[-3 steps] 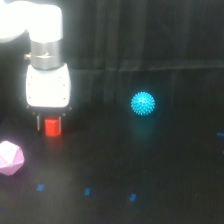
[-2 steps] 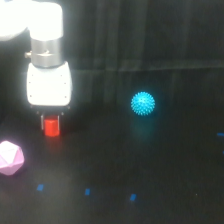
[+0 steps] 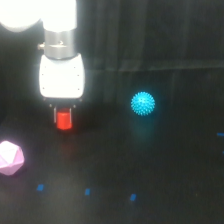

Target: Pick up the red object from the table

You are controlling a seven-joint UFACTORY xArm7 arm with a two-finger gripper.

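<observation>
The red object (image 3: 64, 120) is a small bright red block held between the dark fingers of my gripper (image 3: 64, 116), just under the white gripper body. The gripper is shut on it. The block looks slightly raised off the black table (image 3: 150, 165), with a faint reddish glow below it. The fingers are mostly lost against the dark background.
A cyan spiky ball (image 3: 143, 103) lies to the exterior view's right of the gripper. A pink polyhedron (image 3: 10, 158) sits at the exterior view's left edge, below the gripper. A few small blue marks (image 3: 87, 191) dot the table's near part.
The gripper and the red object have moved together up and toward the exterior view's right. The ball and the polyhedron have not moved.
</observation>
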